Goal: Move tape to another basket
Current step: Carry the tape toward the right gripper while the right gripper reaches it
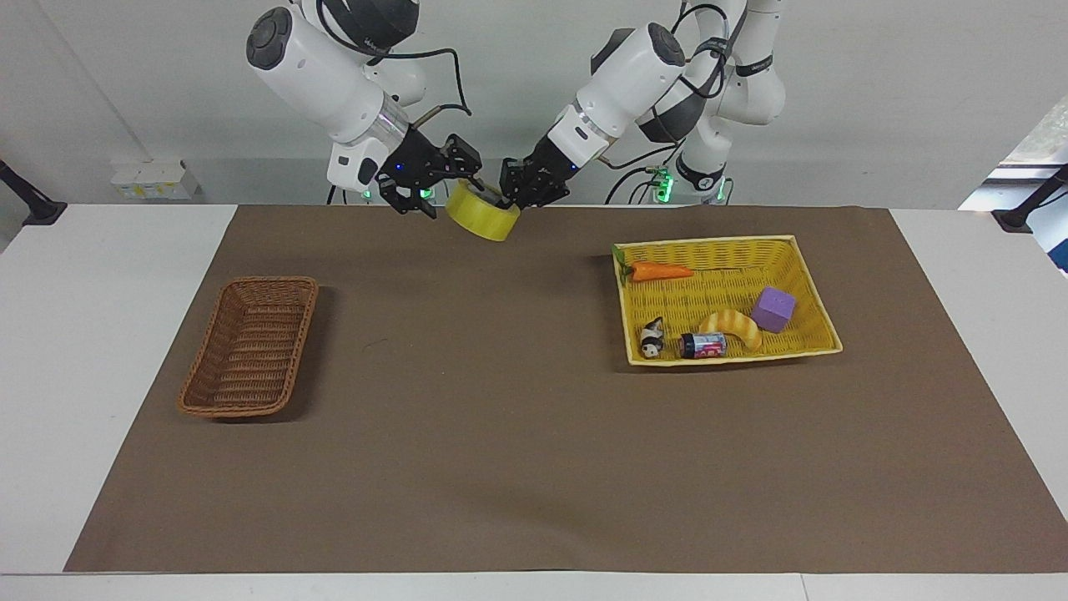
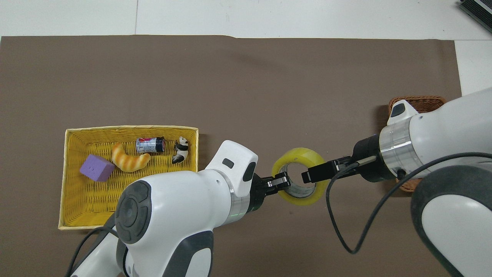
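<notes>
The brown mat [image 1: 534, 434] covers nearly the whole table, and most of it lies bare between the two baskets, so there is plenty of open room for carrying things across.

The yellow basket [image 1: 813, 288] sits toward the left arm's end of the table and holds a carrot [image 1: 661, 270], a purple block [image 1: 773, 309], a striped toy [image 1: 732, 325], a can [image 1: 702, 344] and a small panda figure [image 1: 652, 336]. The tape is already out of it, so that first part appears done.

The brown basket [image 1: 250, 346] sits toward the right arm's end, well apart from the yellow one, with nothing in it yet. Its narrow mouth and sloping sides probably leave little slack for a wide roll.

The tape [image 1: 482, 215] hangs in the air over the middle part of the mat, between the two arms. The left gripper [image 1: 519, 189] pinches its rim. The right gripper [image 1: 434, 179] is right against the roll's other side, one finger seeming to reach into the hole; it has not closed yet.

This looks like a handover midway. Left to do: the right arm's grip, the left arm's release, the carry, the drop.
</notes>
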